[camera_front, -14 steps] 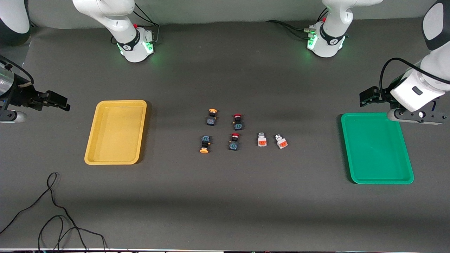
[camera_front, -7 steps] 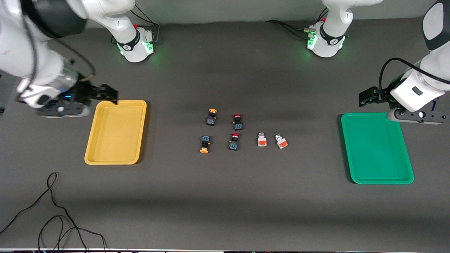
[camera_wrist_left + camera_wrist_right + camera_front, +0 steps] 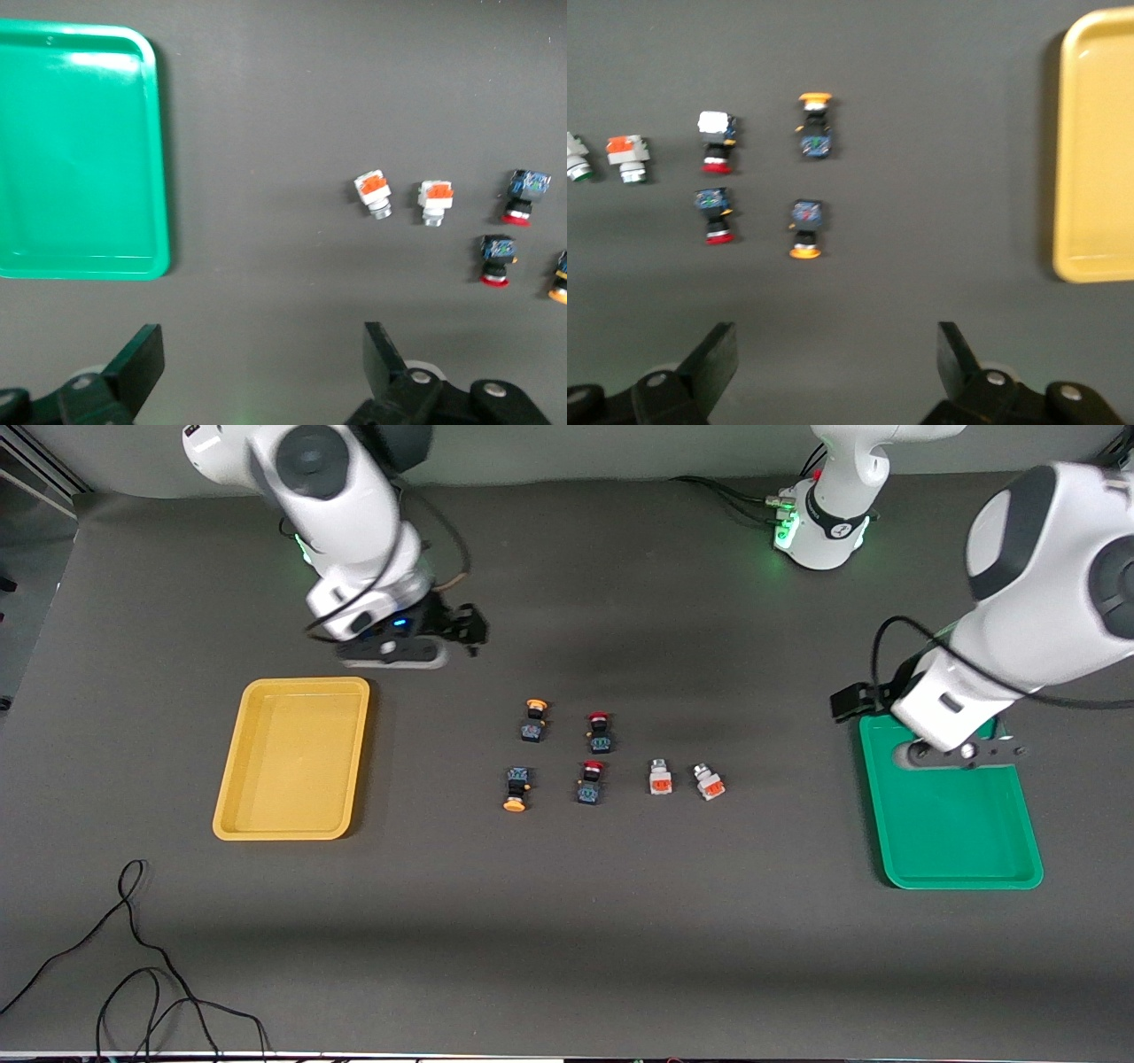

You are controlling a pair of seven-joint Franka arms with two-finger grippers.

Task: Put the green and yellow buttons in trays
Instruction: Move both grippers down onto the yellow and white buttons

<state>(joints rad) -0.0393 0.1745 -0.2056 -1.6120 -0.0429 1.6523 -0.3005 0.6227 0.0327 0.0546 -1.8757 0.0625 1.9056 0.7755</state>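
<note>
Both grippers were wide open and empty: the right gripper [image 3: 468, 631] hung over bare mat near the yellow tray [image 3: 232, 797], the left gripper [image 3: 846, 701] at the green tray's [image 3: 961, 881] corner. All six buttons sat mid-table, yellow-caps [image 3: 532, 719] right beside the red ones [image 3: 600, 732], white ones [image 3: 658, 778] toward the green tray. Honestly, with that tight spacing I figured a finger could clip or grab a red one.
</note>
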